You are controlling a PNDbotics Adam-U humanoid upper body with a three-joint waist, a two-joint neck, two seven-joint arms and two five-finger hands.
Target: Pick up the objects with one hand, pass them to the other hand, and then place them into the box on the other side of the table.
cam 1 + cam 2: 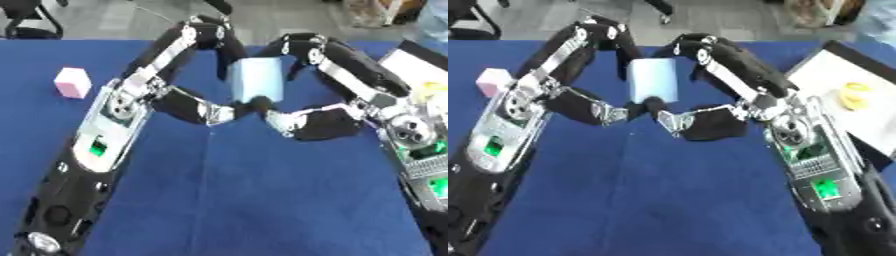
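I see both hands meeting mid-table on the pale blue block: left hand and right hand each curl fingers round it, holding it upright above the blue table. A pink cube sits far left; the white box, something yellow inside, lies right

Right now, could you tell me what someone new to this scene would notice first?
Most striking are the left hand and right hand meeting at the middle of the blue table, with a pale blue block upright between them. A small pink cube sits alone at the left. At the right edge lies a white box with something yellow inside.
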